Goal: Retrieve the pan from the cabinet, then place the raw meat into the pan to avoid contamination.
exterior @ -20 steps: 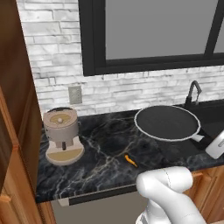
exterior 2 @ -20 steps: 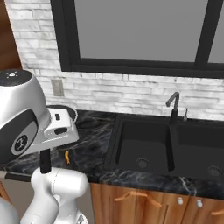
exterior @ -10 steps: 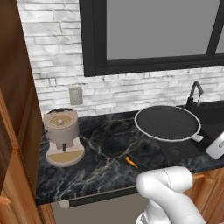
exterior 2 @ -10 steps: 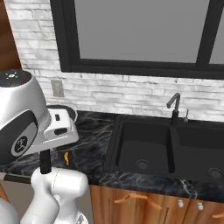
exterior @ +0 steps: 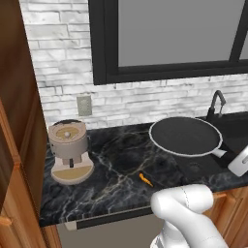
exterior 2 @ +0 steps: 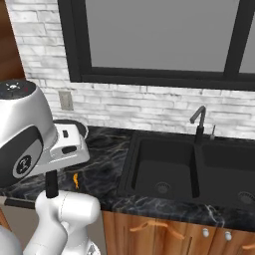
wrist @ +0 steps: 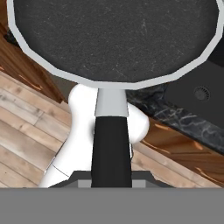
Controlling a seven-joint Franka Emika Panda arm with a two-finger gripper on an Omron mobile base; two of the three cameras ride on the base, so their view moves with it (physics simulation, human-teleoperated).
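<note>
The pan, black inside with a thin silver rim, hangs level in the air to the right of the counter's middle. My gripper is shut on its handle at the right edge of the left base view. In the hand view the pan spreads across the top and its handle runs down between my jaws, with wooden floor below it. The raw meat, a tiny orange sliver, lies on the black marble counter near its front edge, left of and below the pan; the right base view shows the raw meat too. The reddish-brown cabinet stands at the left.
A beige coffee machine stands at the counter's left end beside the cabinet. A black double sink with a dark faucet lies to the right. White brick wall and a dark-framed window are behind. Wooden drawers are below.
</note>
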